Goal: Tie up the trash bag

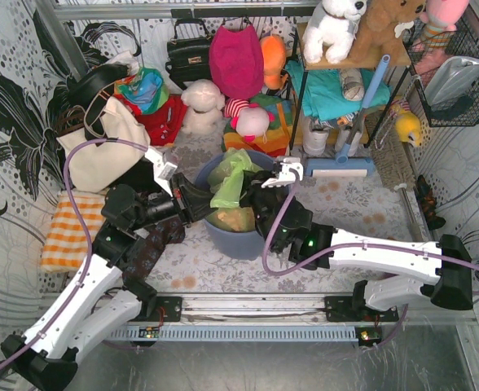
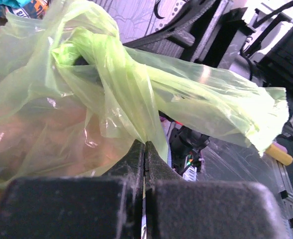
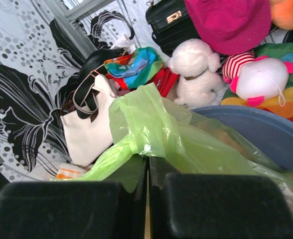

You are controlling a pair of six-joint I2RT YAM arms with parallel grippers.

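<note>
The bag [image 1: 230, 186] sits in the bin [image 1: 233, 243] at the middle of the tabletop [image 1: 362, 204], between the two arms. In the top view it lies at 3 o'clock from the left gripper [image 1: 200, 202] and at 9 o'clock from the right gripper [image 1: 254, 194]. Both are right against its gathered top, about equally near.

The left gripper has its jaws together, clamped on a twisted strand of the bag. In the left wrist view that strand drops from a crossover at about 10 o'clock straight down to the fingertips at 6 o'clock. A second, wider tail runs from the same crossover out toward 4 o'clock and ends loose and flared.

The right gripper is also closed. In its wrist view green film runs down to the line where its fingers meet, so it appears to pinch a flap, with a twisted length trailing off toward 8 o'clock.

Judging from this, the coming move turns on the two strands crossing between the grippers. Pulling them apart along the 9-to-3 line would likely snug the crossover down.

The bag is thin, translucent lime-green film, creased and glossy, with orange-brown contents showing faintly through its body. Its top is wrung into ropes, but the knot looks loose, not yet cinched.
</note>
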